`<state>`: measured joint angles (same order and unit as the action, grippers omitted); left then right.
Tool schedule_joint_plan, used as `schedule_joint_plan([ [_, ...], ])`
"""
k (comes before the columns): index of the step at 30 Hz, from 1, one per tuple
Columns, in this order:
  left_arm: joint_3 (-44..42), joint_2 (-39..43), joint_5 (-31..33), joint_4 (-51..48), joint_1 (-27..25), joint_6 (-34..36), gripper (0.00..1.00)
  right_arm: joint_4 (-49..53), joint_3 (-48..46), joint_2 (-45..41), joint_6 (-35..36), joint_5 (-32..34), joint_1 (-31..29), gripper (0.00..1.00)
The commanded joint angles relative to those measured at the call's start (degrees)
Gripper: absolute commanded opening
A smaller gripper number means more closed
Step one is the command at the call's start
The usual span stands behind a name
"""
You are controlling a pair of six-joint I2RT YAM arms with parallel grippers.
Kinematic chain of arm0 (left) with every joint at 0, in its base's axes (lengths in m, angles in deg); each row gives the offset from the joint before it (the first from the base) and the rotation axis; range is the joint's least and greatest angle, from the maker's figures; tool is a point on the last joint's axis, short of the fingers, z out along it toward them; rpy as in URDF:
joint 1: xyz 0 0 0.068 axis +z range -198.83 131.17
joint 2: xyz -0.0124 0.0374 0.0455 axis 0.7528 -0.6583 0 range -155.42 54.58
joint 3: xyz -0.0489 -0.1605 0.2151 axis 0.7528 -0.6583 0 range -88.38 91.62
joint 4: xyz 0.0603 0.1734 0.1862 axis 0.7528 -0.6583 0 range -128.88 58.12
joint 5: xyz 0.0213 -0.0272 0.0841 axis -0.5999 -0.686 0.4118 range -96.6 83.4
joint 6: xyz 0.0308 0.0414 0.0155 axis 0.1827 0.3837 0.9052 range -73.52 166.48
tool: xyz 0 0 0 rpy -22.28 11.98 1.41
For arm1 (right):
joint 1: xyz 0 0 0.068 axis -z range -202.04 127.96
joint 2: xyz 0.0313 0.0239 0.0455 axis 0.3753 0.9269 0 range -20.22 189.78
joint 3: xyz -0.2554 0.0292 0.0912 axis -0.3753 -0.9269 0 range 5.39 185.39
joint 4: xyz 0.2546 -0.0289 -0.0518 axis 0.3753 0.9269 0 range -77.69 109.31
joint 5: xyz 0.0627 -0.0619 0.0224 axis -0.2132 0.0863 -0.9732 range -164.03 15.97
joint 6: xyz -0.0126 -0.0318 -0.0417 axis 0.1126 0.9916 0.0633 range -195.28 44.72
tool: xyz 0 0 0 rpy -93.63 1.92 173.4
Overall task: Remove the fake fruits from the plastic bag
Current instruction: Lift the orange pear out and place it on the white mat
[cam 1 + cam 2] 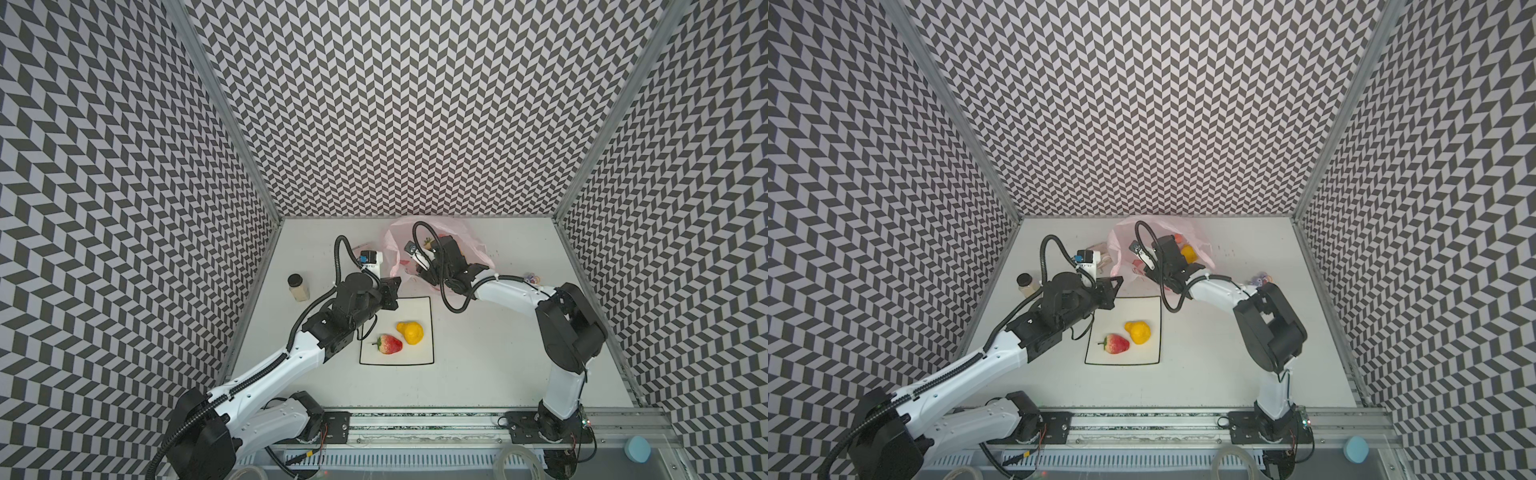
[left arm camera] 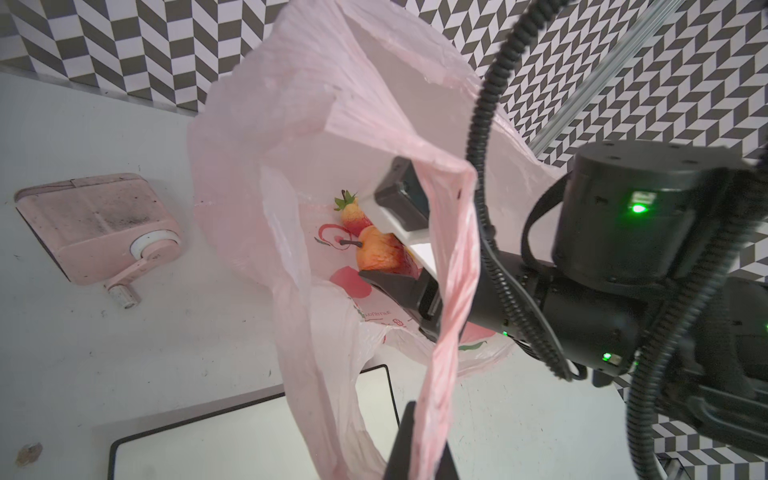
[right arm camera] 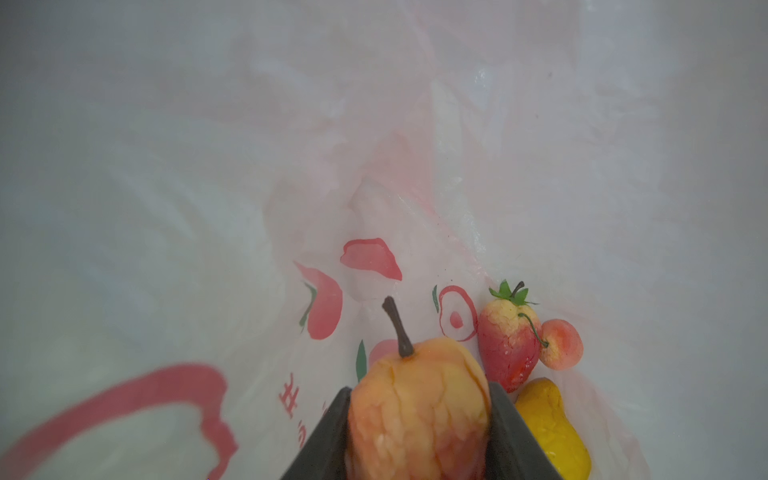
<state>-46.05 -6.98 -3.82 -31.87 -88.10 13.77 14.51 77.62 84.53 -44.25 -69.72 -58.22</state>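
The pale pink plastic bag [image 1: 471, 239] [image 2: 291, 124] lies open at the back of the table. My left gripper [image 2: 424, 449] is shut on its twisted handle loop and holds the mouth up. Inside the bag, my right gripper [image 3: 419, 419] is shut on an orange-pink fake fruit [image 3: 419, 395] with a dark stem. Beside it lie a strawberry [image 3: 507, 340], a small pink round piece [image 3: 561, 343] and a yellow pear [image 3: 548, 424]. Outside the bag, a strawberry [image 1: 390, 344] and a yellow pear [image 1: 410, 332] rest on the black-outlined white mat [image 1: 415, 307].
A pink boxy toy with a crank [image 2: 99, 228] sits left of the bag. A jar with a dark lid [image 1: 298, 286] stands near the left wall. A small colourful item [image 1: 532, 276] lies behind the right arm. Patterned walls close three sides.
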Motion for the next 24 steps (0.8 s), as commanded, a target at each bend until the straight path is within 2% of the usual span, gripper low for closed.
schedule_joint_plan([
  [1, -1.2, -0.3, 2.0, 2.2, 0.1, -0.6, 0.00, 0.5, -2.4, -6.6, -4.1, -2.1, 0.2, 0.19],
  [5, -2.1, -0.6, 2.3, 3.7, 0.5, -0.6, 0.00, 3.7, -5.1, -13.2, -7.6, -5.2, 0.1, 0.19],
  [10, -2.2, -1.9, 1.1, 5.1, 2.0, -0.1, 0.00, 8.2, -9.5, -21.4, -13.2, -12.8, -0.4, 0.19],
  [15, -2.1, -3.4, -1.0, 8.2, 4.8, -1.7, 0.00, 9.1, -16.4, -27.4, -15.3, -17.3, -4.9, 0.18],
  [19, -1.2, -4.9, -1.9, 9.5, 5.7, -2.0, 0.00, 7.3, -19.8, -27.7, -18.7, -17.7, -7.9, 0.18],
  [24, -0.8, -5.2, -1.9, 10.0, 5.7, -1.7, 0.00, 6.0, -18.2, -22.3, -22.8, -17.9, -8.8, 0.18],
])
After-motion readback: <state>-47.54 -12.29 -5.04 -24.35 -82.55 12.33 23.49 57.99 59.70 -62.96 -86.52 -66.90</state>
